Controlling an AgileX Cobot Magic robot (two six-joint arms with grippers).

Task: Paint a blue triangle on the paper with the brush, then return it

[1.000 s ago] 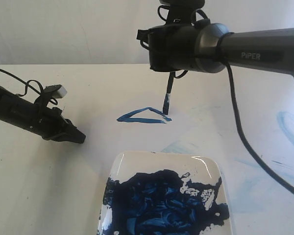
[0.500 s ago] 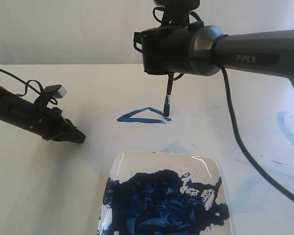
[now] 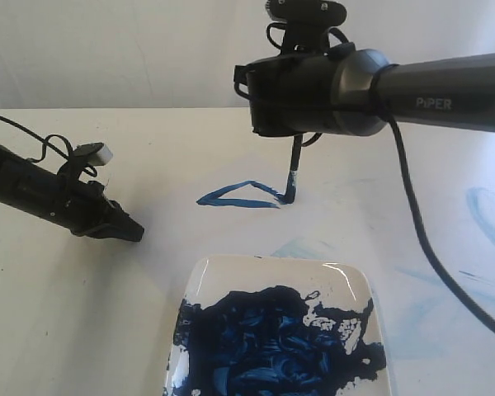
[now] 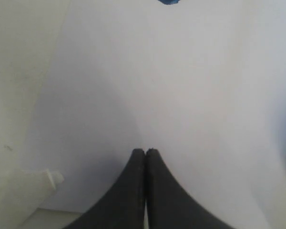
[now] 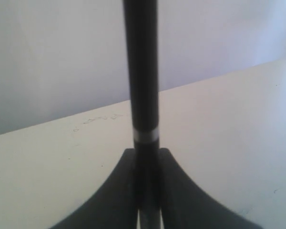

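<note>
A glossy white rounded-rectangle plate [image 3: 200,285] sits nearest the exterior camera, most of its surface buried under a thick, ridged dark-blue paint mass [image 3: 264,342]. Faint pale-blue smears [image 3: 487,210] mark the cream table [image 3: 82,313] to the right, and a black cable [image 3: 412,223] hangs down from the right arm across that side. Nothing stands between the plate and the blue triangle [image 3: 235,196], a flat, wide outline of dark strokes lying on the thin, pale paper [image 3: 231,157] well beyond the plate. The brush [image 3: 294,177] stands nearly upright, its blue-stained tip touching the triangle's right corner; its upper handle is hidden behind the bulky dark wrist. The right gripper [image 5: 146,157] clamps the slim black handle between its 2 fingers, just behind a thin pale ring. The left gripper [image 3: 132,233] rests low on the left, well apart from the triangle, its 2 smooth black fingers pressed together on nothing.
</note>
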